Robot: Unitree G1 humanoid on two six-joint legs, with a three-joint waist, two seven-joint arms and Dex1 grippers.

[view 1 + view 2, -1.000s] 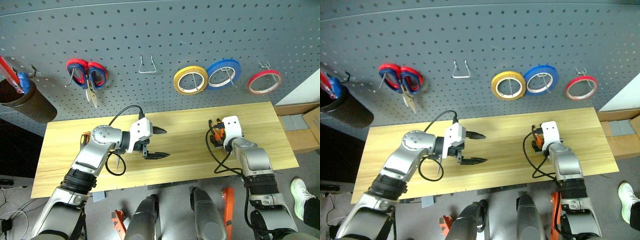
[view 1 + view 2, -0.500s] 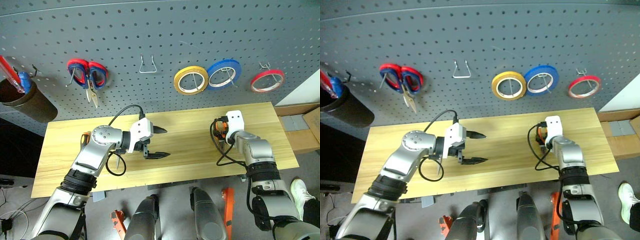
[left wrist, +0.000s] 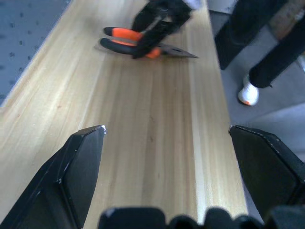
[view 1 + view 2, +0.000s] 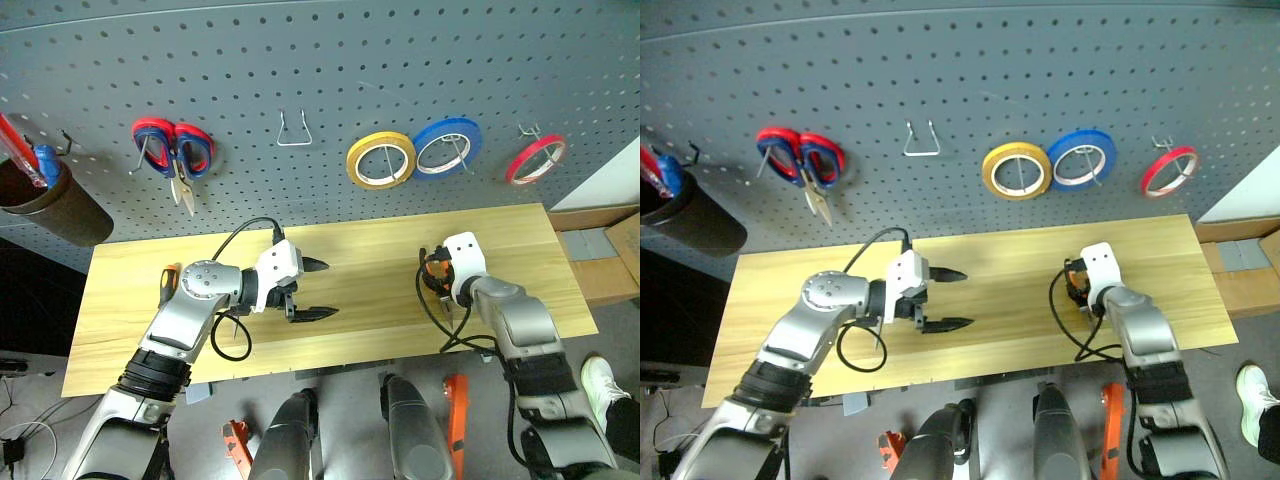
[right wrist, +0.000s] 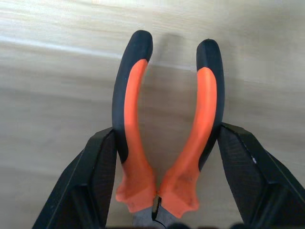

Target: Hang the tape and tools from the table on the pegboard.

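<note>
light wood table [image 4: 360, 250] below grey pegboard [image 4: 330, 70]

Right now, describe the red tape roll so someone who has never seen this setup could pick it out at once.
Look at the dark grey pegboard behind the wooden table. Three tape rolls hang in a row along its right part; the red tape is the rightmost, past the yellow roll and blue roll. It is the slimmest ring, with a wide open centre, hanging tilted on its hook.

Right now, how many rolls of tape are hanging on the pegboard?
3, all on the right part of the pegboard: the yellow roll, the blue roll beside it, and the red tape farthest right. None looks hidden.
</note>
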